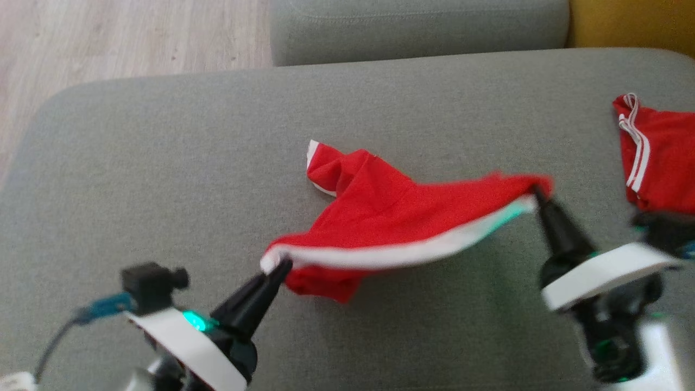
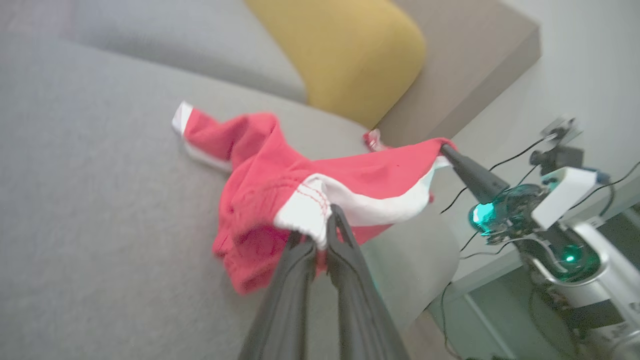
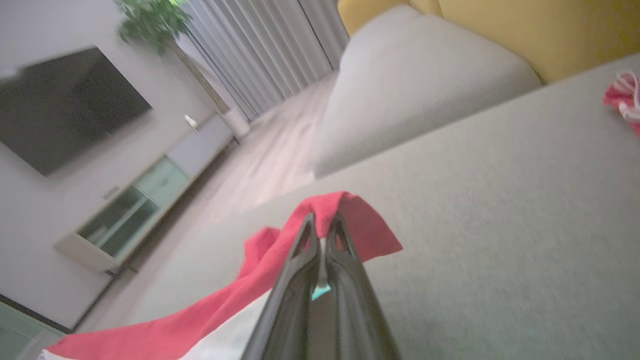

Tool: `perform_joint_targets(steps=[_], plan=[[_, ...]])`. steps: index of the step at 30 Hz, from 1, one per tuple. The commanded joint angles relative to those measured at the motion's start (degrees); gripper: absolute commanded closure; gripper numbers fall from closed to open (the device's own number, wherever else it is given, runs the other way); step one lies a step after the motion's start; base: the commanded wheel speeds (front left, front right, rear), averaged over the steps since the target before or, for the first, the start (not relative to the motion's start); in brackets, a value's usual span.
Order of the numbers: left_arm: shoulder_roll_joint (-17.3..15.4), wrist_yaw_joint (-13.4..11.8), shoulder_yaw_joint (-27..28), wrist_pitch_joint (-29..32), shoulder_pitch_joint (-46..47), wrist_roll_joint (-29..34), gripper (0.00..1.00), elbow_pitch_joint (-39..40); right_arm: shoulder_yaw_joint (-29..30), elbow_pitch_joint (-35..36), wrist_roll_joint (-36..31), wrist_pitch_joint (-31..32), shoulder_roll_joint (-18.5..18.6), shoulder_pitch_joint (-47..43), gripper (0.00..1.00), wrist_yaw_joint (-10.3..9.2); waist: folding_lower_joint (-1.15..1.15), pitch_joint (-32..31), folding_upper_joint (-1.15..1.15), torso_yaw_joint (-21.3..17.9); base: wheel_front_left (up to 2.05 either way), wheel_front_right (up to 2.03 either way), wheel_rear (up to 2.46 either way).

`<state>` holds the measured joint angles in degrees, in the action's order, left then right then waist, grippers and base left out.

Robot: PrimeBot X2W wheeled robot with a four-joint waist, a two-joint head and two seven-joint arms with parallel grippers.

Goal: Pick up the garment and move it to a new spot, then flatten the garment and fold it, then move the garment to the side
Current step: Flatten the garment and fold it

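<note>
I have plenty of open room on the sofa seat (image 1: 163, 163). Its whole left half, from the near edge up to the far left corner, is bare grey fabric, and a pincer could sweep there freely. The middle is blocked by the red garment (image 1: 391, 217), strung above the seat between my left pincer (image 1: 281, 266) and right pincer (image 1: 539, 196), both clamped on its white band. A bare strip runs between it and the far edge. At the right edge a second red garment (image 1: 657, 163) lies close beside my right arm. The far edge is walled by the grey back cushion (image 1: 418, 27) and, at the far right corner, a yellow cushion (image 1: 630, 21).
</note>
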<state>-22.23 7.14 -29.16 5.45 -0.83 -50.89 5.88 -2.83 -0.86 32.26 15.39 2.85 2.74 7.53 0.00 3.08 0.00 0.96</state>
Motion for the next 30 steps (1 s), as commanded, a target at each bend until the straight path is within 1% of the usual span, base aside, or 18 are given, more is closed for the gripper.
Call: perform_joint_targets(steps=[1,6,7,8,12,16,19,22,23,24,26,28,30], plan=[[-1.74,0.35,3.41,0.01,2.43,-2.44,1.00,5.99,0.30,6.19,2.91,1.36,1.02,0.96,1.00,-0.04,0.00,-0.61,0.00,-0.33,0.00,0.00,0.00],[-3.71,0.35,6.27,2.16,3.75,-10.58,1.00,21.64,6.61,20.89,10.60,6.70,1.11,0.73,1.00,-0.04,0.00,-1.78,0.00,-0.95,0.00,0.00,0.00],[-4.18,0.35,6.68,2.90,4.25,-11.88,1.00,24.19,7.78,23.36,11.72,7.73,1.01,0.94,1.00,-0.04,0.00,-1.95,0.00,-1.14,0.00,0.00,0.00],[-5.06,0.33,7.33,4.67,5.58,-14.40,1.00,28.72,9.92,27.79,13.63,9.84,0.80,1.70,1.00,-0.04,0.00,-2.16,0.00,-1.46,0.00,0.00,0.00],[-6.74,-0.21,7.87,9.29,9.38,-20.19,1.00,36.12,13.94,34.25,16.53,13.89,0.48,4.73,1.00,-0.04,0.00,-2.03,0.00,-2.26,0.00,0.00,0.00],[-7.62,-2.19,9.11,13.27,14.37,-26.35,1.00,39.34,16.95,36.88,17.06,18.23,0.31,9.17,1.00,-0.04,0.00,-0.33,0.00,-2.89,0.00,0.00,0.00],[-8.53,-3.63,10.12,16.23,20.06,-28.13,1.00,38.39,18.10,36.10,14.68,21.30,0.28,14.08,1.00,-0.04,0.00,3.28,0.00,-3.03,0.00,0.00,0.00],[-9.02,-4.65,10.36,18.68,27.59,-26.17,1.00,33.69,17.65,32.98,12.36,23.70,0.26,20.79,1.00,-0.04,0.00,8.39,0.00,-2.97,0.00,0.00,0.00],[-9.02,-4.65,10.36,18.68,27.59,-26.17,1.00,33.69,17.65,32.98,12.36,23.70,0.26,20.79,1.00,-0.04,0.00,8.39,0.00,-2.97,0.00,0.00,0.00],[-8.83,-4.83,10.46,18.97,30.70,-24.63,1.00,31.40,17.24,31.58,11.42,24.17,0.26,23.46,1.00,-0.04,0.00,10.30,0.00,-2.90,0.00,0.00,0.00],[-7.46,-4.98,9.68,19.32,37.49,-21.44,1.00,25.79,17.58,27.97,10.24,23.90,0.17,29.52,1.00,-0.04,0.00,14.28,0.00,-2.40,0.00,0.00,0.00],[-5.73,-4.56,8.63,19.11,45.23,-17.37,1.00,19.10,18.04,23.44,8.38,23.19,0.10,36.38,1.00,-0.04,0.00,18.18,0.00,-2.01,0.00,0.00,0.00],[-3.30,-4.02,7.48,18.04,52.80,-13.39,1.00,11.89,17.98,18.26,5.41,21.96,0.07,43.71,1.00,-0.04,0.00,21.68,0.00,-1.77,0.00,0.00,0.00]])
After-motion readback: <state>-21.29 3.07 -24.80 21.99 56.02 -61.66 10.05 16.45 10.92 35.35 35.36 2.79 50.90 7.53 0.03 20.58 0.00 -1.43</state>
